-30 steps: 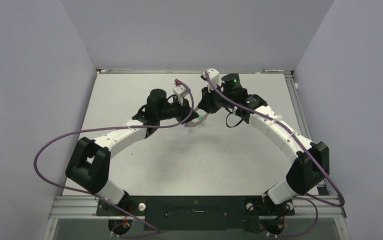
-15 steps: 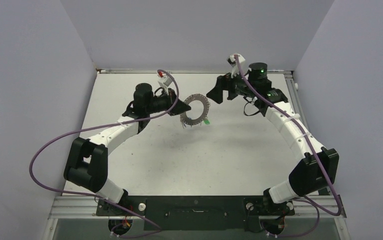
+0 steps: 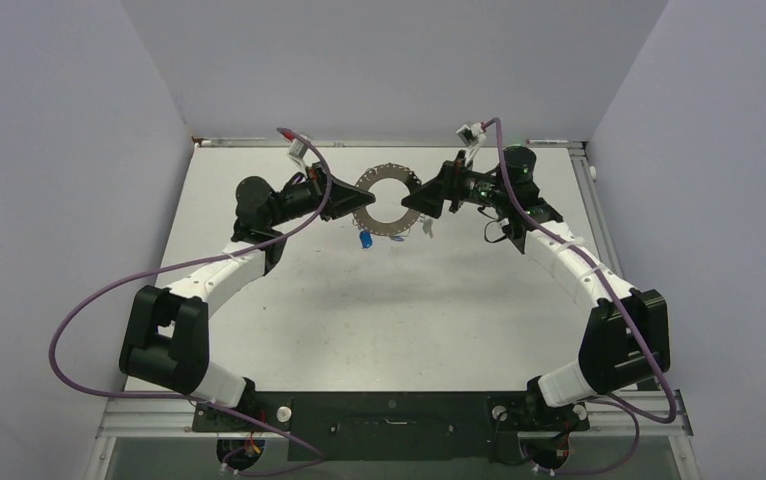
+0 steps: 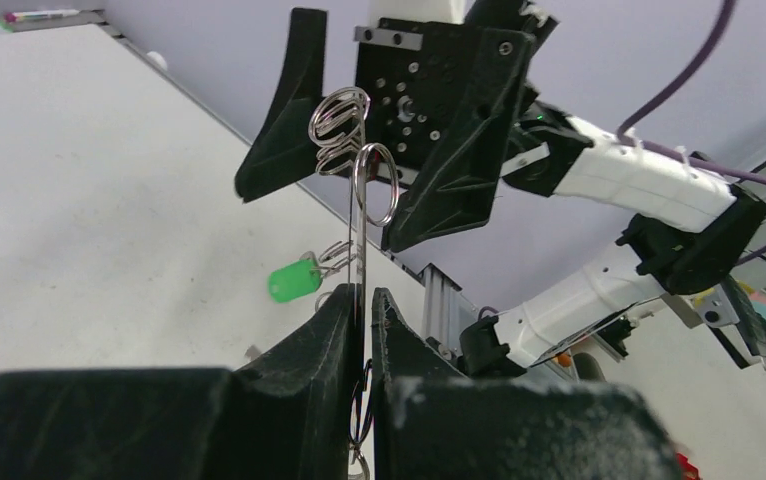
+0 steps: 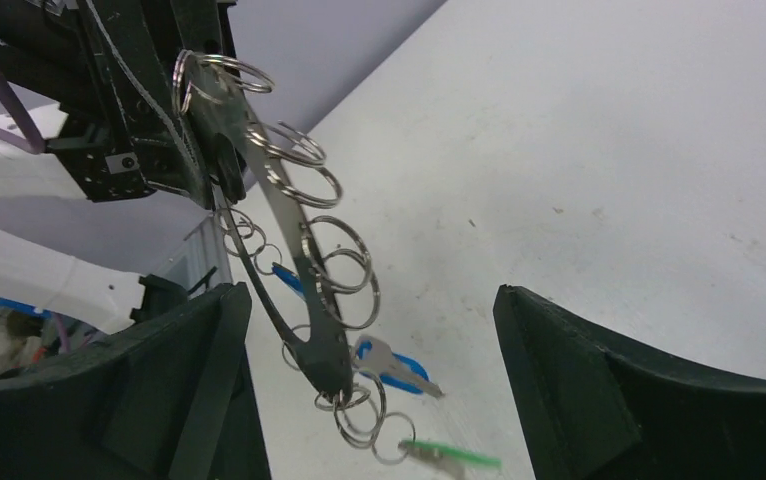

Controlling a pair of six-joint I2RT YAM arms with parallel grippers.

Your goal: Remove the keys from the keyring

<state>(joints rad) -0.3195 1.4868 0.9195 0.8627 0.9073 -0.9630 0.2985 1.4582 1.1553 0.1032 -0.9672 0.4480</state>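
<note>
Pale lilac walls close in a white worktop (image 3: 399, 320), and your two arms meet over its far middle. Your left fingers (image 4: 327, 330) are pinched tight on the near rim of the keyring (image 3: 387, 226). From the left wrist the disc shows edge-on, a thin metal strip rising out from between the pads with wire loops curling off it. Your right fingers (image 5: 609, 400) stand spread wide, one on each side of the ring's opposite rim, and they are not closed on it. From the right wrist the ring hangs nearer the finger on the left of that view; you cannot tell whether it touches that finger. The ring is lifted clear of the worktop, its broad face turned up toward the overhead camera and its wide centre hole open to view. The keys (image 5: 391, 365) dangle from the small loops along the rim. A blue-headed one and a green one lower down show in the right wrist view. The green head also appears beside the disc's edge from the left wrist, and a blue head hangs below the ring's left side from above.
</note>
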